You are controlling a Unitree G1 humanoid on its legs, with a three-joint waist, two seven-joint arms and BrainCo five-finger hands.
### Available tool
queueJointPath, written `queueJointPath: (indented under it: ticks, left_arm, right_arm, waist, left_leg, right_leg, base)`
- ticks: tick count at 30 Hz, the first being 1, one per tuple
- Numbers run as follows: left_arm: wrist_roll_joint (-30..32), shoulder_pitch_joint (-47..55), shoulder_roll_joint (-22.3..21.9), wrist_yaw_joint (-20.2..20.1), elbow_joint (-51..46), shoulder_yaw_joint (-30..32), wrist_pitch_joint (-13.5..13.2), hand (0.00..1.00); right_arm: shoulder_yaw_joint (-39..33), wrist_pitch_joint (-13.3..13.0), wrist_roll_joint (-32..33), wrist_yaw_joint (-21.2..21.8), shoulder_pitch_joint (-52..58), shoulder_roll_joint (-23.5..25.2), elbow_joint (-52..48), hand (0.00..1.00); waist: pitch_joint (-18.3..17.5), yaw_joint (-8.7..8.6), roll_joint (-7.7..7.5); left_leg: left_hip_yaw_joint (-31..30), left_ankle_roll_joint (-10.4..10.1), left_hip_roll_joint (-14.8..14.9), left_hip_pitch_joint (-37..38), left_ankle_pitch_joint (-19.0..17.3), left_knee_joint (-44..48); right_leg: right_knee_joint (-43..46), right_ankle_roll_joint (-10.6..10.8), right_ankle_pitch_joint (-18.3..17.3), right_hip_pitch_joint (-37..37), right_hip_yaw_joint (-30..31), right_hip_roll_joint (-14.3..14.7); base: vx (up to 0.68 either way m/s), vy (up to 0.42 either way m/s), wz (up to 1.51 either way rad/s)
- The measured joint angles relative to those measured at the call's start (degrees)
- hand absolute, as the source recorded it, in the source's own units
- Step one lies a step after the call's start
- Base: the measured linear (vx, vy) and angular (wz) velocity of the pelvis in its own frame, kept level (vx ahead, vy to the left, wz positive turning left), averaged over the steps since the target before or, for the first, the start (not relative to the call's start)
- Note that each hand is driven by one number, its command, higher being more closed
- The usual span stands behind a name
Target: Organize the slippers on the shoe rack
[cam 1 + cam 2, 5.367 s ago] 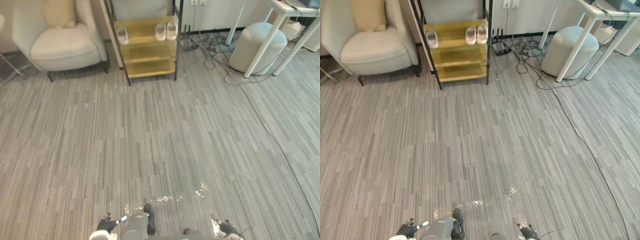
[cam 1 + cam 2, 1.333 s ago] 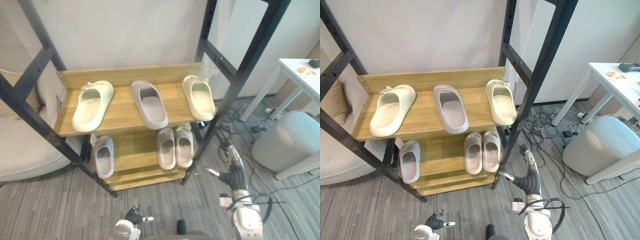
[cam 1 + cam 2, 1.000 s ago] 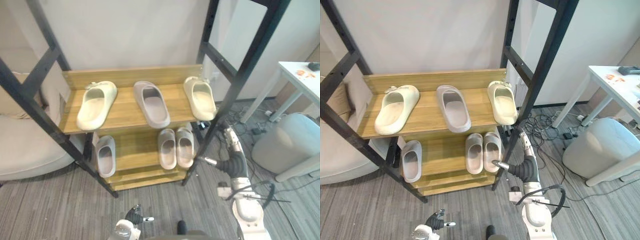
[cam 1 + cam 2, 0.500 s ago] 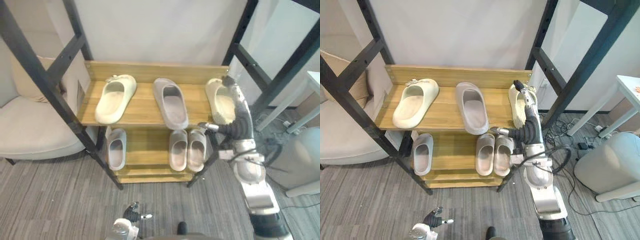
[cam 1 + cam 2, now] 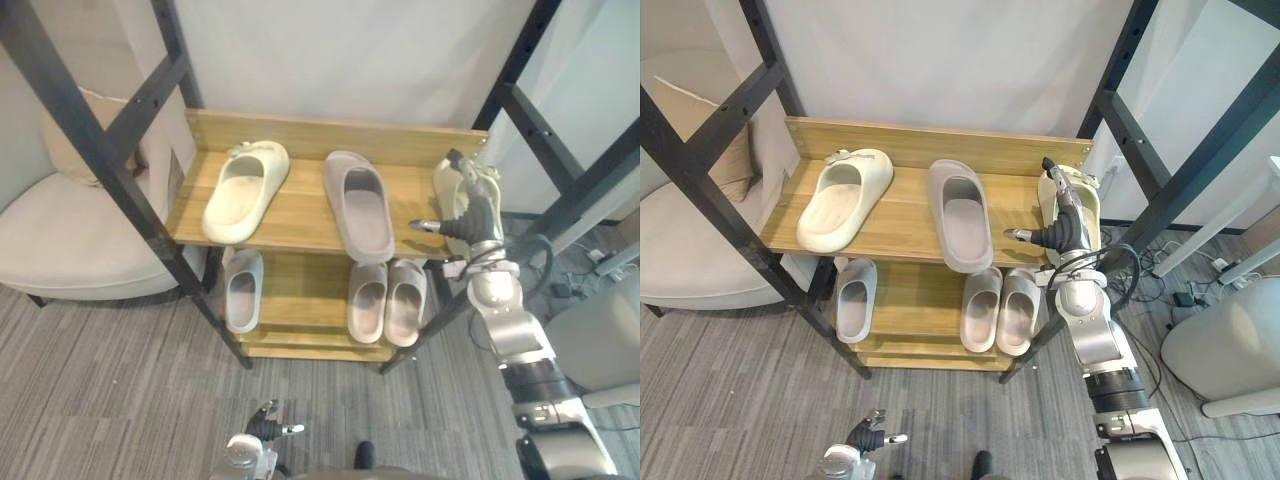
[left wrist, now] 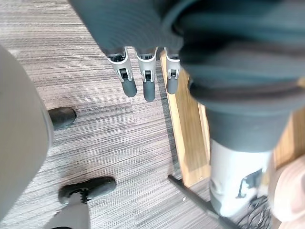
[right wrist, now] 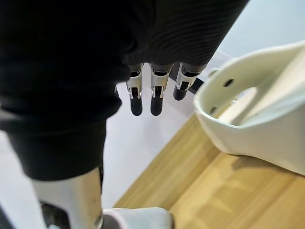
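The shoe rack's top wooden shelf (image 5: 300,215) carries a cream slipper (image 5: 245,190) at the left, a grey slipper (image 5: 360,205) in the middle and a second cream slipper (image 5: 1081,203) at the right end. One grey slipper (image 5: 243,290) and a grey pair (image 5: 388,302) lie on the shelf below. My right hand (image 5: 466,206) is raised over the right cream slipper (image 7: 257,124), open with straight fingers (image 7: 151,93) just beside its rim. Down at my side, my left hand (image 5: 262,430) hangs open, fingers (image 6: 143,81) straight.
Black slanted posts (image 5: 100,150) frame the rack on both sides, one post (image 5: 560,170) close to my right arm. A pale armchair (image 5: 60,240) stands to the left. A white round stool (image 5: 600,340) sits at the right on grey carpet.
The camera has come from across the room up to the rack. My right hand rose from beside the lower right post to the top shelf by the right cream slipper.
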Motion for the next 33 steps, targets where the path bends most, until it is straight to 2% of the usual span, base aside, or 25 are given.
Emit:
queueJointPath:
  ticks: [8,11,17,25,33]
  left_arm:
    - [0.00,0.03,0.01,0.02,-0.53,0.39,-0.05,0.00]
    - [0.00,0.01,0.01,0.06,-1.92,0.58,-0.11,0.00]
    - [-0.24,0.01,-0.01,0.08,-2.44,1.58,-0.15,0.00]
    - [-1.13,0.02,-0.04,0.11,-3.22,2.21,-0.16,0.00]
    - [-1.18,0.02,0.09,0.19,-3.43,2.24,-0.17,0.00]
  right_arm:
    - [0.09,0.25,1.17,-0.02,-7.68,-0.21,8.86,0.00]
    - [0.30,0.34,1.81,-0.01,-10.33,-0.22,11.33,0.00]
    - [1.76,0.57,2.33,-0.02,-14.54,-0.25,15.87,0.00]
    - [2.66,0.74,2.39,-0.04,-15.84,-0.21,16.77,0.00]
    - [4.68,0.70,2.36,-0.03,-17.15,-0.06,16.99,0.00]
  waist:
    - [0.27,0.36,-0.23]
    - [1.21,1.37,-0.44]
    - [1.62,1.55,-0.63]
    - [1.79,2.54,-0.82]
    - [2.03,2.57,-0.96]
  left_leg:
    - [-1.45,-0.31,0.01,-0.52,1.05,-0.89]
    - [-1.77,-0.51,0.08,-0.51,1.50,-1.32]
    - [-2.82,-0.52,-0.01,-1.17,2.23,-2.05]
    - [-3.61,-0.52,-0.02,-1.52,2.23,-1.96]
    - [-4.17,-0.52,0.00,-1.75,2.23,-1.73]
  right_leg:
    - [-0.05,-0.31,-0.20,-0.04,-1.32,0.01]
    - [-0.05,-0.44,-0.28,-0.08,-1.68,0.06]
    - [0.06,-0.45,-0.27,-0.98,-2.55,-0.02]
    - [0.18,-0.45,-0.27,-0.91,-2.70,-0.15]
    - [0.34,-0.45,-0.27,-0.85,-2.69,-0.23]
  base:
    - [-0.02,-0.041,0.09]
    - [-0.02,-0.042,0.06]
    - [0.01,-0.031,0.08]
    - [0.02,-0.017,0.06]
    - [0.00,-0.007,0.03]
